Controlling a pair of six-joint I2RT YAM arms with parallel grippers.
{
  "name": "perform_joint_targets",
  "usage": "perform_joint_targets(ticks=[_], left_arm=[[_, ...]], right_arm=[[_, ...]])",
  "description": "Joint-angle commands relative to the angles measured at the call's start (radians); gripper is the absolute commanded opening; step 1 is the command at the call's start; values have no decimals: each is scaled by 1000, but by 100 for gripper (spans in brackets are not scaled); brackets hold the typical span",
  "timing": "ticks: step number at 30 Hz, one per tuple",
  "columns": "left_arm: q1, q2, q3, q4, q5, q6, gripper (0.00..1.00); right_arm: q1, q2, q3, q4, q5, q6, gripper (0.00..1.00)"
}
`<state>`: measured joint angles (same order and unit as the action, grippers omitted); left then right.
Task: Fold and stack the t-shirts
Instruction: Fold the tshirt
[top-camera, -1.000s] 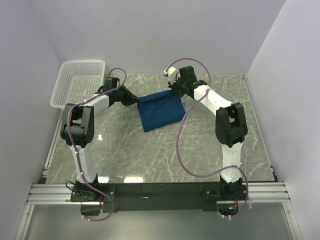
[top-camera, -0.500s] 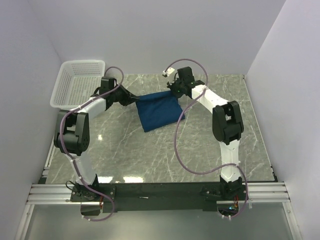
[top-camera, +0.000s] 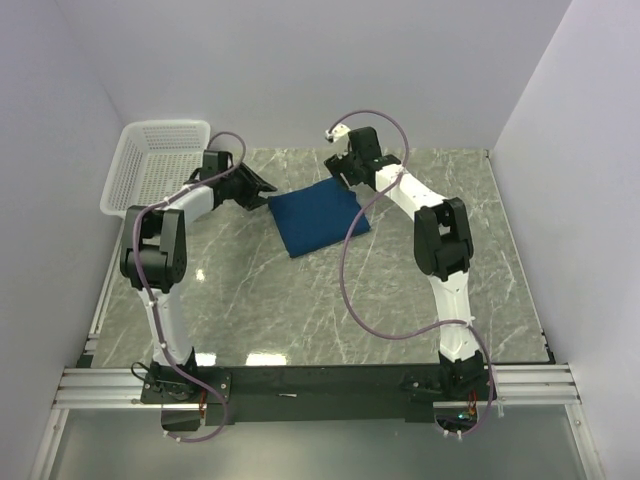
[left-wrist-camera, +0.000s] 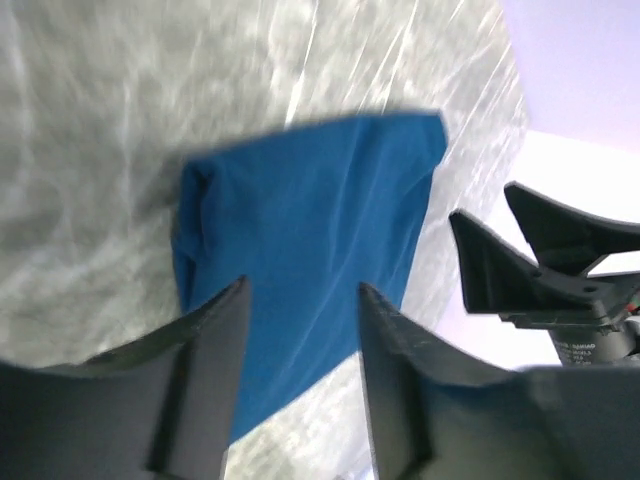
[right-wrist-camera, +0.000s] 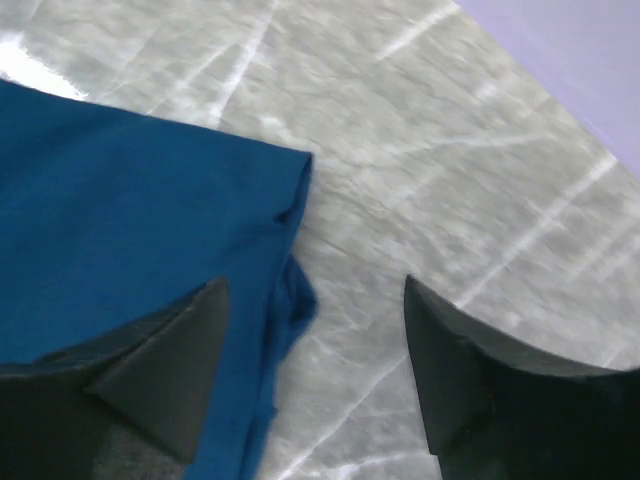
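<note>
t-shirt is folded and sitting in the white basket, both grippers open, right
No: the folded t-shirt lies on the marble table, apart from the white basket, as the top external view shows. The left gripper and right gripper are indeed open.

Arms stretched forward; left gripper (left-wrist-camera: 300, 300), right gripper (right-wrist-camera: 312, 290) both spread apart.

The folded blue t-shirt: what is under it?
The folded t-shirt lies flat on the grey marble table. Only its top layer shows; the folded layers below, and anything that might be between them and the table, are covered and cannot be seen.
</note>
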<state>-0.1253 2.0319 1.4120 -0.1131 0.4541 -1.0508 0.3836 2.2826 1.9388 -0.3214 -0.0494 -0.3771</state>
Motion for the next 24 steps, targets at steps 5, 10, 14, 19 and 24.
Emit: perform_joint_targets(ticks=[5, 10, 14, 19, 24], left_arm=[[27, -197, 106, -40, -98, 176, 74], [26, -259, 26, -65, 96, 250, 66], [-8, -341, -202, 50, 218, 221, 62], [-88, -439, -353, 59, 155, 227, 64], [-105, -590, -504, 76, 84, 232, 66]], right_arm=[[-3, -178, -122, 94, 79, 23, 81], [-32, -339, -234, -182, -459, -132, 67], [-54, -266, -180, -364, -625, -27, 38], [-97, -203, -198, -214, -338, 405, 74], [-109, -144, -169, -199, -150, 537, 81]])
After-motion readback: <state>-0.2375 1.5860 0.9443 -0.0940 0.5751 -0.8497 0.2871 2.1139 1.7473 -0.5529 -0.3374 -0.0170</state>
